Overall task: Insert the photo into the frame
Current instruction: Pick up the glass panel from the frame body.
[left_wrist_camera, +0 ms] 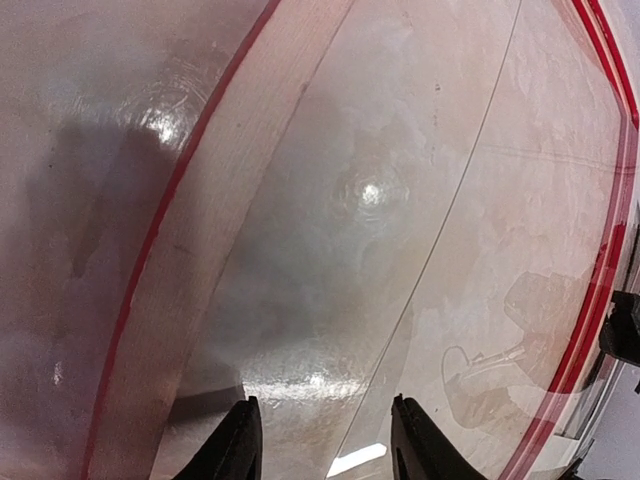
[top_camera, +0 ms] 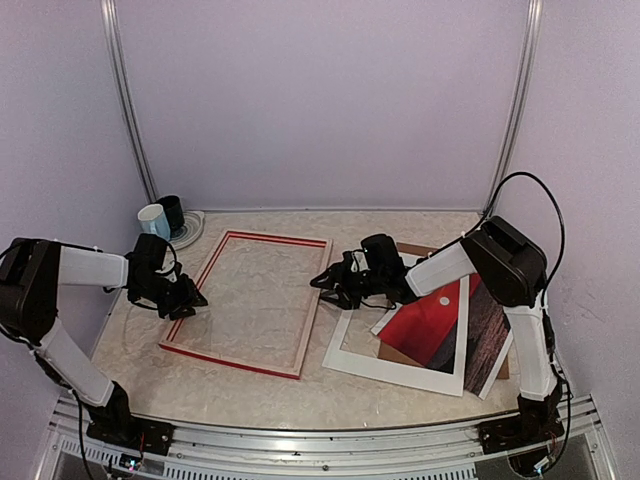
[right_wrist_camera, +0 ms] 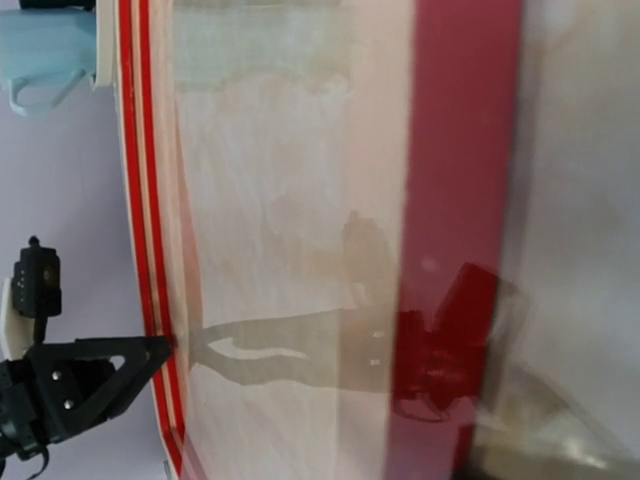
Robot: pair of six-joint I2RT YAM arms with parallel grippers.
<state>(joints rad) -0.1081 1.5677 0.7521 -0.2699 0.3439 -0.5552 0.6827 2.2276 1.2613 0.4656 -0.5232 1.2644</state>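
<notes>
The frame (top_camera: 270, 238), red-faced with pale wood sides, lies flat in the middle of the table. My left gripper (top_camera: 190, 298) sits at the frame's left rail (left_wrist_camera: 160, 300); its fingers (left_wrist_camera: 240, 445) stand open over the glass with nothing between them. My right gripper (top_camera: 330, 285) is at the frame's right rail (right_wrist_camera: 460, 180), fingers apart in the top view; the blurred right wrist view does not show them. The photo (top_camera: 432, 318), red, lies to the right under a white mat (top_camera: 385, 365), partly covered by it.
A plain brown board (top_camera: 490, 335) lies under the mat's right side. A light blue mug (top_camera: 153, 220) and a dark mug (top_camera: 172, 212) stand on a plate (top_camera: 192, 232) at the back left. Purple walls close in the table.
</notes>
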